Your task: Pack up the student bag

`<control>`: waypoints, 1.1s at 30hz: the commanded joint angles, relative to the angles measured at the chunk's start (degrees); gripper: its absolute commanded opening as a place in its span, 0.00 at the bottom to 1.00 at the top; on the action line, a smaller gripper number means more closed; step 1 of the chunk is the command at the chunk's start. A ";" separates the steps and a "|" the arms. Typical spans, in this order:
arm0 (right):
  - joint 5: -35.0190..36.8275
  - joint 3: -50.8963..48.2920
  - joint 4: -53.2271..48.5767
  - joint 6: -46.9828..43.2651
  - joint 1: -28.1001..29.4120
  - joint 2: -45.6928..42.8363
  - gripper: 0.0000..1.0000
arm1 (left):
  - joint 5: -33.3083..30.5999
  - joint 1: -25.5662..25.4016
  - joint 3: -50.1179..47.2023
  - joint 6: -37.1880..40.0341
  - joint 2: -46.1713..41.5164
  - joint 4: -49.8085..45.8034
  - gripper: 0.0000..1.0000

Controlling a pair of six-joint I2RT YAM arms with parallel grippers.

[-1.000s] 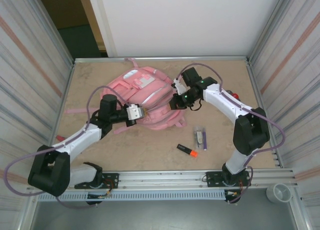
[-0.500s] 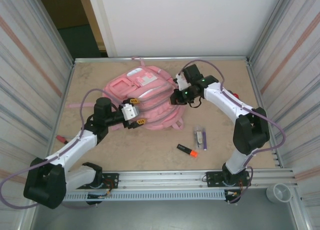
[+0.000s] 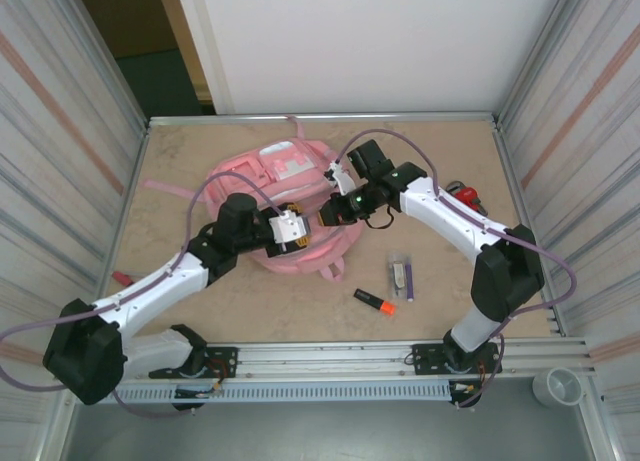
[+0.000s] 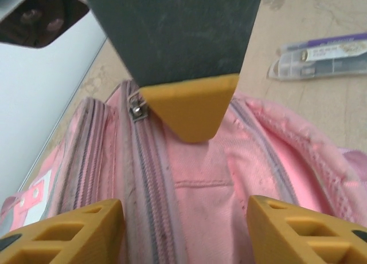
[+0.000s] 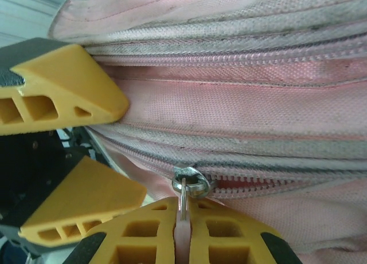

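The student bag (image 3: 285, 176), a large pink backpack, lies at the table's middle back. My right gripper (image 3: 335, 209) is at its right side, shut on the pink pull tab of a silver zip slider (image 5: 192, 181); the zip behind the slider gapes slightly. My left gripper (image 3: 292, 231) sits at the bag's near edge, close to the right one. It is open, and its yellow fingertips (image 4: 63, 229) straddle pink fabric and a zip line (image 4: 146, 184) without pinching them. The right gripper's finger (image 4: 189, 112) hangs just ahead of it.
An orange highlighter (image 3: 375, 302) and a clear pen packet (image 3: 401, 275) lie on the table to the bag's near right. A red object (image 3: 466, 192) rests behind the right arm, another red item (image 3: 120, 278) at the left wall. Pale striped panels enclose both sides.
My left gripper opened and moved right onto the bag's near edge. The right gripper shifted left with the zip pull, and the bag bunched toward the middle.
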 commanded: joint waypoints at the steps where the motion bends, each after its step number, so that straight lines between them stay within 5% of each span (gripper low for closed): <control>1: -5.61 0.36 2.46 -2.98 0.06 -4.05 0.00 | -1.49 0.96 2.78 1.11 1.17 -2.98 0.52; 7: -8.92 0.54 4.71 -4.19 1.79 -4.51 0.00 | -1.33 1.32 5.48 2.41 6.96 -4.86 0.36; 10: -10.86 0.50 3.97 -6.49 1.94 -5.49 0.00 | 0.01 3.30 5.86 1.34 9.06 -2.89 0.00; 13: -6.39 -0.87 -1.36 -8.19 -1.94 -7.15 0.00 | 7.72 7.91 0.83 -0.83 4.29 3.23 0.00; 19: 14.64 3.22 -16.85 -7.82 -12.48 -1.69 0.00 | 29.33 18.69 -3.81 -2.35 -3.64 5.70 0.00; 33: 16.04 26.31 -20.27 -10.78 -20.46 23.64 0.00 | 37.35 24.48 -8.31 -2.67 -7.40 10.70 0.00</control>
